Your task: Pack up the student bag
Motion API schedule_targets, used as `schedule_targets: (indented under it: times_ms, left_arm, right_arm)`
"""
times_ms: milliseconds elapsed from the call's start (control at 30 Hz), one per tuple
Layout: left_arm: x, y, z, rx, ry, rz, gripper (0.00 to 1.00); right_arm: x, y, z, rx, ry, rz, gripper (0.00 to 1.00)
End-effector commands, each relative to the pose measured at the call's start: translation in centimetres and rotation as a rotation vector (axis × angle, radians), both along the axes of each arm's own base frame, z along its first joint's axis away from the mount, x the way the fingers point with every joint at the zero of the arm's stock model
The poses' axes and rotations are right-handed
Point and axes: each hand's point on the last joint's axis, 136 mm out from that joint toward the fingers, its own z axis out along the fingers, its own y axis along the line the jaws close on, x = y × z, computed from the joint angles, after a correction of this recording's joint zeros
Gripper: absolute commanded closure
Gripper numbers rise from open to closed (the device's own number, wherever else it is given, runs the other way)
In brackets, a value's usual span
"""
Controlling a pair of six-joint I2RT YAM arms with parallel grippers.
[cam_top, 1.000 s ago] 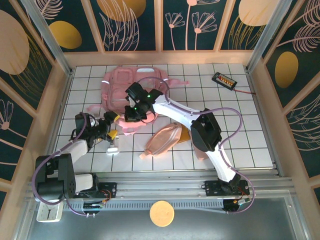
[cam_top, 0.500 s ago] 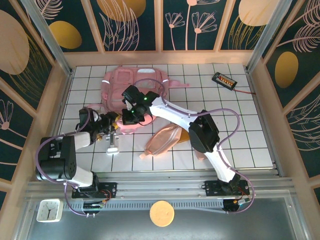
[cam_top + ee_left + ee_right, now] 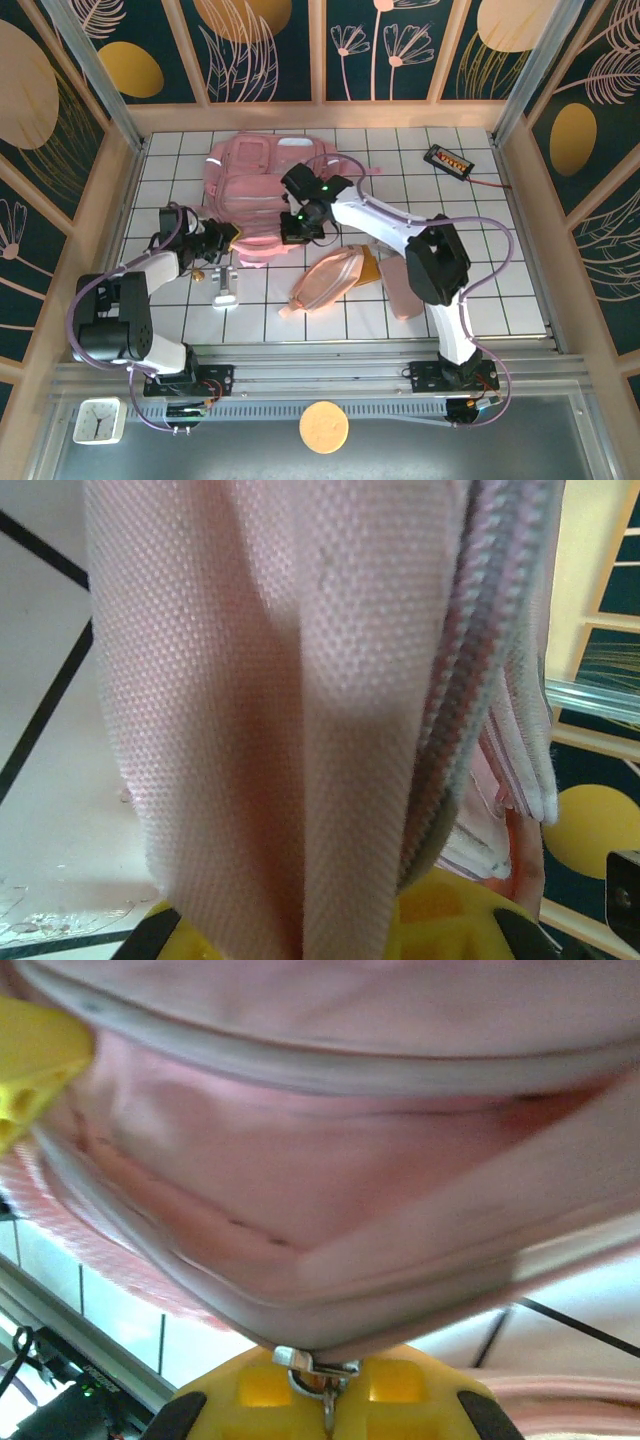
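- Student bag (image 3: 252,178): lies flat on the far-left part of the white tiled counter (image 3: 490,270), front pockets facing up.
- Left hand (image 3: 224,238): at the bag's near-left corner. In the left wrist view, a fold of pink woven fabric runs down between the yellow fingers (image 3: 440,925), which are closed on it.
- Right hand (image 3: 301,226): at the bag's near edge, to the right of the left hand. It is fully closed, pinching a small metal zip pull (image 3: 318,1365) just below a seam of the bag.
- Peach oval pouch (image 3: 328,280): nearer the arms than the bag and apart from it, lying at a slant.
- Flat pink case (image 3: 400,296): just right of the pouch, partly under the right arm.
- White object (image 3: 225,292): on the counter near the left hand; what it is cannot be told.
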Motion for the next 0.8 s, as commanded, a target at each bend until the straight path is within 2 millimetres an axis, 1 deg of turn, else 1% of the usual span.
schedule_targets:
  times_ms: [0, 133, 200, 267, 333, 400, 467, 600, 667, 767]
  left_arm:
    - [1.3, 3.0, 0.4, 0.151, -0.057, 0.04, 1.0]
    - [1.9, 3.4, 1.1, 0.197, -0.077, 0.012, 1.0]
    - [2.1, 3.6, 1.5, 0.221, -0.086, -0.004, 1.0]
    - [2.1, 3.7, 1.7, 0.236, -0.09, -0.019, 1.0]
    - [2.2, 3.7, 1.9, 0.245, -0.097, -0.041, 1.0]
    - [2.3, 3.7, 2.0, 0.256, -0.104, -0.057, 1.0]
    - [2.4, 3.5, 2.2, 0.25, -0.112, -0.072, 1.0]
    - [2.4, 3.0, 2.4, 0.234, -0.126, -0.097, 1.0]
    - [2.3, 3.1, 2.4, 0.243, -0.127, -0.11, 1.0]
    - [2.0, 3.2, 2.2, 0.269, -0.122, -0.131, 1.0]
  right_arm:
    - [0.4, -6.0, 1.4, -0.11, -0.004, -0.061, 1.0]
    - [2.7, -10.2, 0.0, -0.189, -0.022, -0.116, 1.0]
    - [4.5, -12.1, -0.2, -0.208, -0.056, -0.15, 1.0]
    - [6.2, -13.4, -0.1, -0.219, -0.093, -0.165, 1.0]
    - [7.5, -13.7, -0.2, -0.234, -0.153, -0.143, 1.0]
    - [9.7, -15.1, -0.5, -0.262, -0.221, -0.14, 1.0]
    - [11.5, -15.9, -0.6, -0.29, -0.296, -0.114, 1.0]
    - [14.7, -16.6, -1.0, -0.321, -0.469, -0.009, 1.0]
    - [16.1, -17.2, -1.4, -0.35, -0.529, 0.028, 1.0]
    - [18.1, -18.1, -1.8, -0.361, -0.56, 0.059, 1.0]
